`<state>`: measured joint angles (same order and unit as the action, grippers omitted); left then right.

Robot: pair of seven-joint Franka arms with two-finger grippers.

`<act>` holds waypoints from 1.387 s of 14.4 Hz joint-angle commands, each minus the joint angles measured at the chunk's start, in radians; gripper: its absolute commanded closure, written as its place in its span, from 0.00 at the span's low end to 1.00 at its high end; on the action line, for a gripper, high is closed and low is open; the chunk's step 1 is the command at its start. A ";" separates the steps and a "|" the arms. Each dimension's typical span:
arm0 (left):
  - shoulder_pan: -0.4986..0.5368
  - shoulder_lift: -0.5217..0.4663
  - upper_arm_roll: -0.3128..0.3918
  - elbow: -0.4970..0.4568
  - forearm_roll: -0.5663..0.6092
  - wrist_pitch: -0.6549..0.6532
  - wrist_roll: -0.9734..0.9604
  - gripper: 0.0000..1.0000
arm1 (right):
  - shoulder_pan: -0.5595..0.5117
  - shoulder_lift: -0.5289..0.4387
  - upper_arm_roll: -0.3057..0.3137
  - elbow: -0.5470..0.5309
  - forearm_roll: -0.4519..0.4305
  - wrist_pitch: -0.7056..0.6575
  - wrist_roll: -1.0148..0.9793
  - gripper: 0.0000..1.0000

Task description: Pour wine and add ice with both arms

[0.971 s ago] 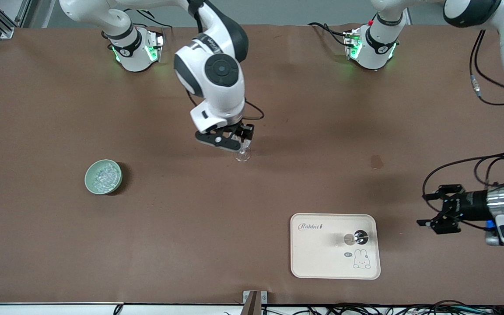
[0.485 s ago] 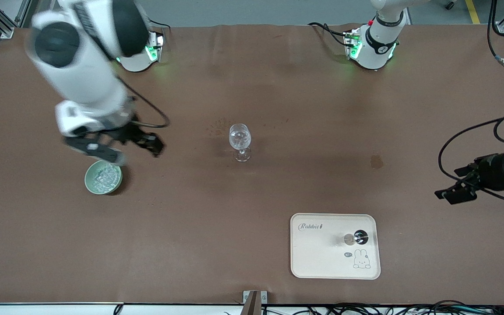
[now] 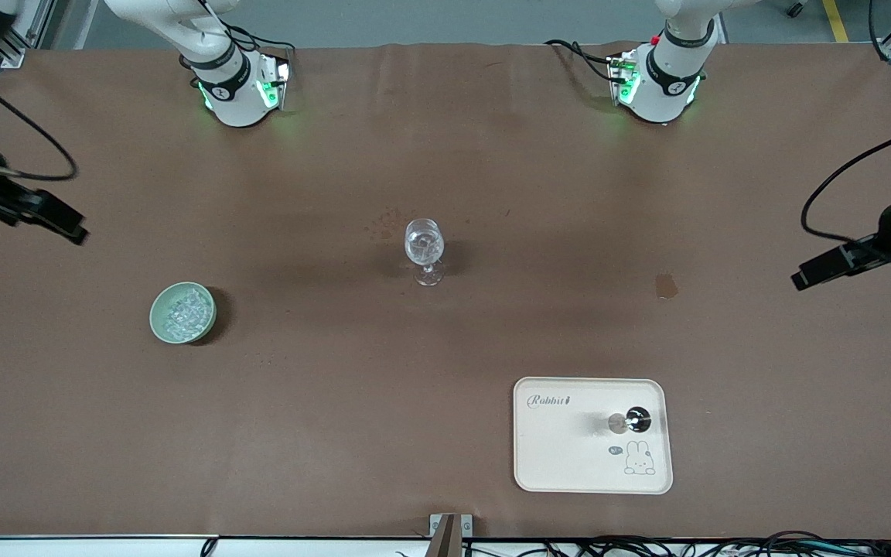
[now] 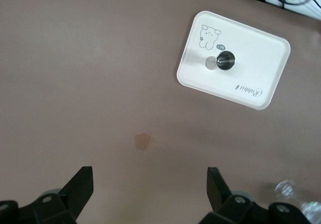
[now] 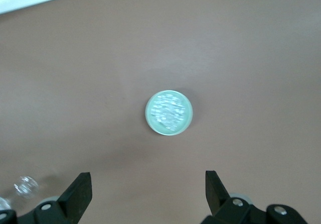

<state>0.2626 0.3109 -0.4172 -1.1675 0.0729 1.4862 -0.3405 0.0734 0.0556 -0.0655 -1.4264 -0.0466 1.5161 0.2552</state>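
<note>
A clear stemmed glass (image 3: pixel 424 251) stands upright mid-table with glinting clear contents in it. The ice (image 3: pixel 182 311) fills a pale green bowl (image 3: pixel 159 321) toward the right arm's end; the bowl (image 5: pixel 168 112) also shows in the right wrist view. The wine itself is hidden from me. A small dark and silver vessel (image 3: pixel 629 420) stands on the cream tray (image 3: pixel 569 464). My right gripper (image 3: pixel 37 213) hangs open and empty over its end of the table. My left gripper (image 3: pixel 832 267) is open and empty over its own end. Both pairs of jaws stand wide apart with only table between them.
A small dark stain (image 3: pixel 666 286) marks the brown cover between the glass and the left gripper. The two arm bases (image 3: pixel 240 89) stand along the edge farthest from the front camera. Cables lie along the edge nearest to that camera.
The right arm has swung away from the glass, passed over the bowl and gone out to its end of the table. The left gripper has drawn back from beside the tray.
</note>
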 commanded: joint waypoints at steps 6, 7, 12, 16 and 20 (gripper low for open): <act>-0.273 -0.305 0.336 -0.306 -0.019 -0.009 0.133 0.00 | -0.136 -0.034 0.061 -0.022 0.013 -0.031 -0.148 0.00; -0.275 -0.332 0.337 -0.326 -0.025 -0.006 0.132 0.00 | -0.112 -0.034 0.043 -0.022 0.011 -0.033 -0.151 0.00; -0.290 -0.479 0.324 -0.507 -0.045 0.032 0.129 0.00 | -0.081 -0.036 -0.017 -0.022 0.027 -0.040 -0.166 0.00; -0.272 -0.558 0.287 -0.629 -0.055 0.108 0.130 0.00 | -0.078 -0.036 -0.014 -0.022 0.028 -0.040 -0.166 0.00; -0.260 -0.527 0.284 -0.600 -0.113 0.108 0.132 0.00 | -0.080 -0.037 -0.016 -0.022 0.027 -0.040 -0.226 0.00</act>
<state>-0.0182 -0.2183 -0.1262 -1.7682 -0.0067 1.5752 -0.2202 -0.0145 0.0337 -0.0675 -1.4337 -0.0305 1.4764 0.0709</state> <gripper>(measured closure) 0.000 0.000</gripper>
